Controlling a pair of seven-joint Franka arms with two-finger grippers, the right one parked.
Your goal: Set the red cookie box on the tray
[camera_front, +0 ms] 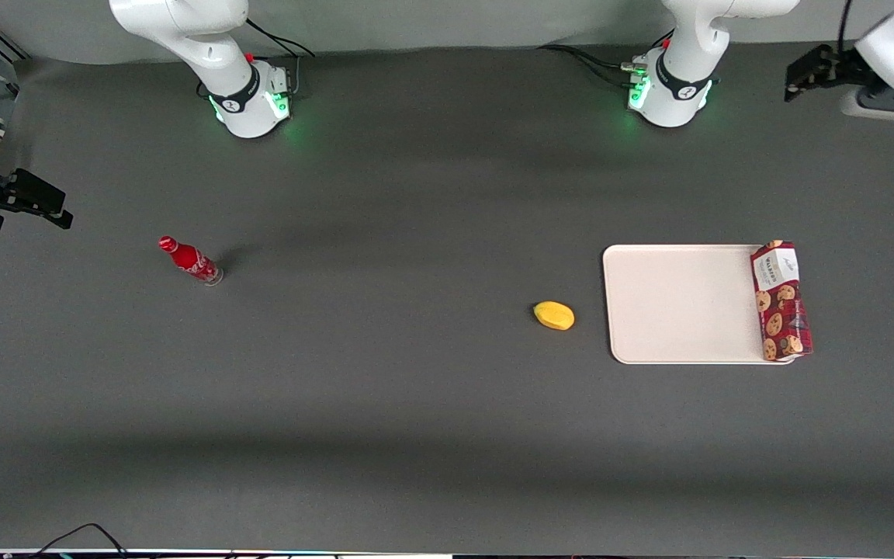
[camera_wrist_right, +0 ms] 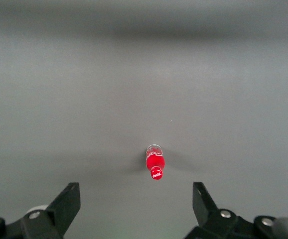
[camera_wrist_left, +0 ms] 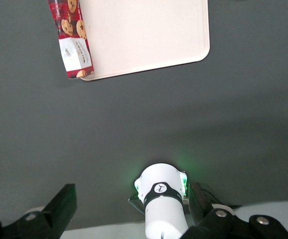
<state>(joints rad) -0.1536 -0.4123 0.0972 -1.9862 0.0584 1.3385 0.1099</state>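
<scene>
Surface: dark grey matte table point(camera_front: 416, 404), evenly lit, with both white arm bases standing at its edge farthest from the front camera. Item one: tray point(camera_front: 680, 303), pale cream-pink, rectangular with rounded corners and a low rim, lying flat toward the working arm's end of the table. Item two: red cookie box point(camera_front: 781, 301), slim dark red carton printed with chocolate-chip cookies, white label at the end farther from the front camera; it lies along the tray's short edge at the working arm's end, resting on that rim and overhanging it slightly. Item three: yellow fruit point(camera_front: 554, 315), small and oval, on the table just beside the tray's other short edge, apart from it. Item four: red soda bottle point(camera_front: 190, 261), small, standing toward the parked arm's end, well apart from everything else. Gripper point(camera_front: 804, 76): raised high near the working arm's base, well apart from the tray and box, its two black fingers point(camera_wrist_left: 59, 206) spread wide with nothing between them
</scene>
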